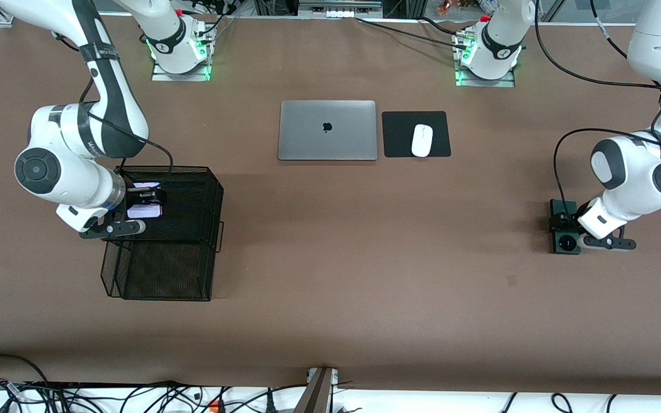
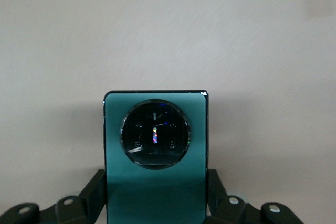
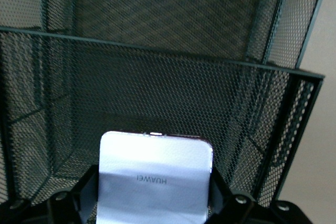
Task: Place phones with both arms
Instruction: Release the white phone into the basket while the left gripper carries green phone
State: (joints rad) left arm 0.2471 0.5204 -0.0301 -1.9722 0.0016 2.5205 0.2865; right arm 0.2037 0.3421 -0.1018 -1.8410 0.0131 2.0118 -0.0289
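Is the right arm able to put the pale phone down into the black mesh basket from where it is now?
Probably yes. The right gripper holds the pale phone over the mesh basket, whose top is open. Nothing shows between phone and basket floor.

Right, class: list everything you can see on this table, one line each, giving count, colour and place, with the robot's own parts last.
Laptop: one, silver, closed, near the arms' bases.
Mouse: one, white, on the mouse pad.
Mouse pad: one, black, beside the laptop.
Mesh basket: one, black, two-tiered, toward the right arm's end.
Lilac-white phone: one, held over the basket's upper tier.
Green phone: one, dark green with round camera ring, toward the left arm's end.
Right claw: black, gripping the lilac-white phone.
Left claw: black, shut on the green phone.
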